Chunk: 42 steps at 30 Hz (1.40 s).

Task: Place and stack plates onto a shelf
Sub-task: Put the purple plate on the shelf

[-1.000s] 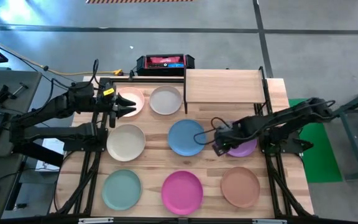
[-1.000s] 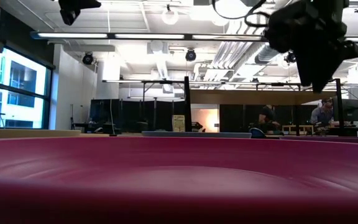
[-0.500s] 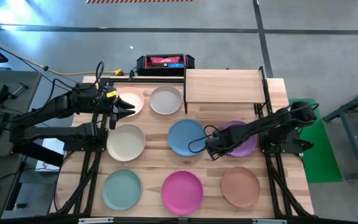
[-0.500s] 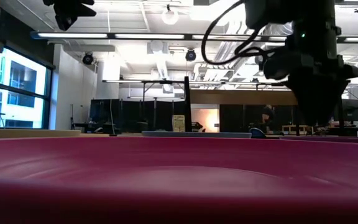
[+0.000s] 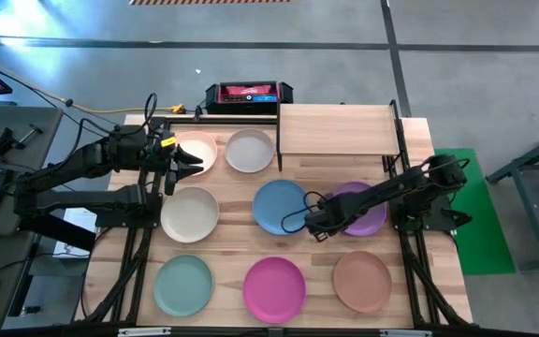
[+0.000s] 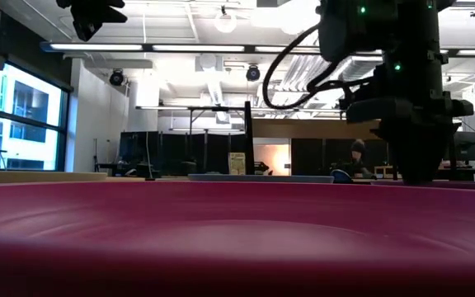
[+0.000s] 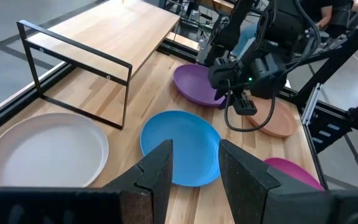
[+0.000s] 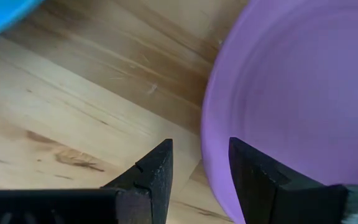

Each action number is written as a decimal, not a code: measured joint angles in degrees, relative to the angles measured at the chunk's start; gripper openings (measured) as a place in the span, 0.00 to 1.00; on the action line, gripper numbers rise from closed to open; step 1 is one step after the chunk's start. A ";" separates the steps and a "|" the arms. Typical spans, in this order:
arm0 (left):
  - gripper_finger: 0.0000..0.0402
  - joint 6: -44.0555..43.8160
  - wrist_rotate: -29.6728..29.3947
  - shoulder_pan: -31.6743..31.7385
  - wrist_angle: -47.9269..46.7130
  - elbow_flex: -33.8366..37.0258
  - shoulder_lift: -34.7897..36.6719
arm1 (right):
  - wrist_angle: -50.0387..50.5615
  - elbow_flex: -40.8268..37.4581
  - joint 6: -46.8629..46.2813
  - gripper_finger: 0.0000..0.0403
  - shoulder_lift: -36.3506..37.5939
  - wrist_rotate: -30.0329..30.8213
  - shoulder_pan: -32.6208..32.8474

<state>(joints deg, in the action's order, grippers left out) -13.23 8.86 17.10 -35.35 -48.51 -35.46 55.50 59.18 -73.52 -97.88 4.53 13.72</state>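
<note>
**Right gripper set at the rim of the purple plate, grasp not yet made**

Found the right gripper (image 5: 317, 225) low at the table, at the edge of the purple plate (image 5: 365, 208) that faces the blue plate (image 5: 274, 206). Saw its fingers (image 8: 156, 178) apart in the right wrist view, with the plate's rim lying in the gap between them and nothing clamped. Found the purple plate flat on the tabletop, just in front of the shelf (image 5: 335, 129) and beside the blue plate. Saw no plate on the shelf.

Found the left gripper (image 5: 187, 161) waiting above the pale pink plate (image 5: 204, 145) at the far left of the table, fingers spread and empty.

Judged the step in hand as the pick of the first plate, so the task looked to be near its beginning. Judged the next move as follows: close on the thin rim, lift, carry to the shelf top and set down flat. Considered the hold on a shallow rim rather weak, with risk of tilt or slip during the lift.
</note>
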 joint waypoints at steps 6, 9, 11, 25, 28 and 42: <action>0.29 0.00 -0.02 0.00 0.00 0.00 0.00 | -0.13 0.00 -0.02 0.34 -1.93 -0.01 0.00; 0.29 0.00 -0.06 0.02 0.00 0.00 0.00 | -0.13 0.00 -0.57 0.34 -2.62 -0.03 0.00; 0.29 0.00 -0.08 0.00 0.00 0.00 0.00 | -0.13 0.00 -1.06 0.34 -2.78 -0.06 0.00; 0.29 0.00 -0.44 0.02 0.01 0.00 0.00 | -0.09 0.00 -1.27 0.22 -2.78 -0.47 -0.22; 0.29 0.00 -0.44 0.02 0.01 0.00 0.00 | -0.09 0.00 -1.27 0.14 -2.78 -0.53 -0.22; 0.29 -0.02 -0.50 0.02 0.02 0.00 0.00 | 0.20 0.00 -1.47 0.00 -2.71 -2.84 -0.20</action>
<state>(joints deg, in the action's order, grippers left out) -13.26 8.36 17.12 -35.33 -48.51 -35.46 55.70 59.18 -74.99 -100.60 1.69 13.52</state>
